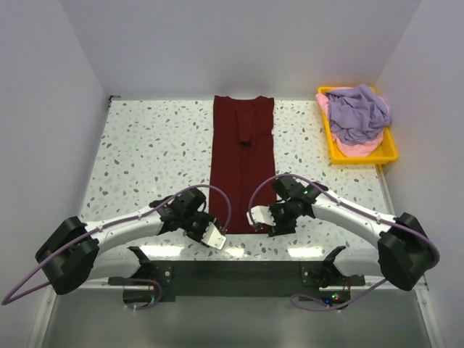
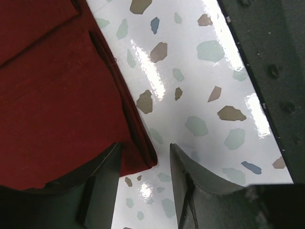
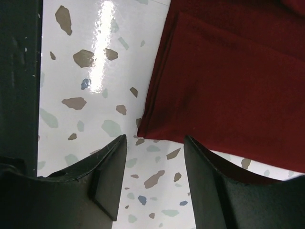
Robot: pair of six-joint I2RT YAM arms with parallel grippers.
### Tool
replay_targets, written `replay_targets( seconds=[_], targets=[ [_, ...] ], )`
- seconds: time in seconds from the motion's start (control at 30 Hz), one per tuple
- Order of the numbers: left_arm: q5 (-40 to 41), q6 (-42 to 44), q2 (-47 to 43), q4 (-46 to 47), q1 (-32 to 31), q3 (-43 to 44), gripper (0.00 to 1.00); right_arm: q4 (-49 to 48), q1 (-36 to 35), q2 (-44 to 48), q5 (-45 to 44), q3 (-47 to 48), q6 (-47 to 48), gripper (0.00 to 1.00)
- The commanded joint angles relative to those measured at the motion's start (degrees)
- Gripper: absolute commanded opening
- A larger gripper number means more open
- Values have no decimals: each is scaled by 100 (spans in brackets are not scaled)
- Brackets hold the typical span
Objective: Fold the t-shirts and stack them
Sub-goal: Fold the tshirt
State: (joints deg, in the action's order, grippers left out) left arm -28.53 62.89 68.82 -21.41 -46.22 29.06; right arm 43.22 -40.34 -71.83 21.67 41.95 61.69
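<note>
The dark maroon t-shirt (image 1: 241, 156) lies folded into a long narrow strip down the middle of the table. My left gripper (image 1: 216, 230) is open at its near left corner. In the left wrist view the cloth's corner (image 2: 138, 152) sits between the open fingers (image 2: 145, 155). My right gripper (image 1: 262, 223) is open at the near right corner. In the right wrist view the maroon corner (image 3: 157, 119) lies just beyond the open fingers (image 3: 155, 143). The lavender t-shirt (image 1: 355, 112) lies crumpled over the pale pink t-shirt (image 1: 362, 147) in the tray.
A yellow plastic tray (image 1: 362, 158) stands at the far right by the wall. White walls close in the speckled table (image 1: 152, 145) on three sides. A dark metal strip (image 2: 267, 57) runs along the near edge, also in the right wrist view (image 3: 19, 71).
</note>
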Motion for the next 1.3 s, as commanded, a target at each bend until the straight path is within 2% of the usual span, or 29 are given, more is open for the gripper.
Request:
replay_targets(
  seconds=[0.0, 0.27, 0.37, 0.43, 0.5, 0.57, 0.63, 0.67, 0.73, 0.77, 0.87, 0.97, 1.0, 1.13, 1.27],
  targets=[
    [155, 240, 140, 462, -19, -84, 49, -499, -88, -243, -189, -99, 360, 54],
    [269, 364, 422, 524, -19, -234, 43, -859, -281, -560, -242, -355, 361, 51],
    [252, 382, 510, 550, -19, -252, 39, -947, -387, -630, -312, -407, 361, 50],
    [208, 373, 545, 541, -19, -251, 32, -1008, -431, -700, -348, -425, 309, 50],
    [199, 373, 554, 576, -19, -252, 25, -1070, -457, -762, -444, -434, 265, 46],
    [208, 373, 563, 594, -19, -269, 23, -1149, -475, -850, -567, -460, 229, 42],
    [208, 373, 563, 559, -19, -260, 15, -1193, -475, -885, -646, -495, 159, 36],
    [208, 381, 554, 524, -19, -243, 11, -1202, -475, -894, -708, -495, 124, 29],
    [173, 355, 475, 410, -19, -225, 0, -1193, -484, -850, -761, -460, -16, 21],
    [155, 338, 431, 366, -19, -182, 0, -1098, -501, -763, -761, -425, -78, 14],
    [-3, 241, 80, 32, -98, -59, 0, -651, -510, -509, -621, -171, -333, 0],
    [-82, 110, -368, -293, -370, 29, 0, -290, -650, -192, -506, -100, -526, 0],
    [-82, 57, -456, -494, -475, 56, 0, -192, -903, 62, -523, -126, -579, 0],
    [58, -399, -1017, -908, -1396, 82, 0, 239, -1546, 766, -480, -266, -921, 0],
    [146, -805, -1318, -1006, -1584, 266, 0, 520, -1679, 1066, -567, -83, -1054, 0]
  ],
)
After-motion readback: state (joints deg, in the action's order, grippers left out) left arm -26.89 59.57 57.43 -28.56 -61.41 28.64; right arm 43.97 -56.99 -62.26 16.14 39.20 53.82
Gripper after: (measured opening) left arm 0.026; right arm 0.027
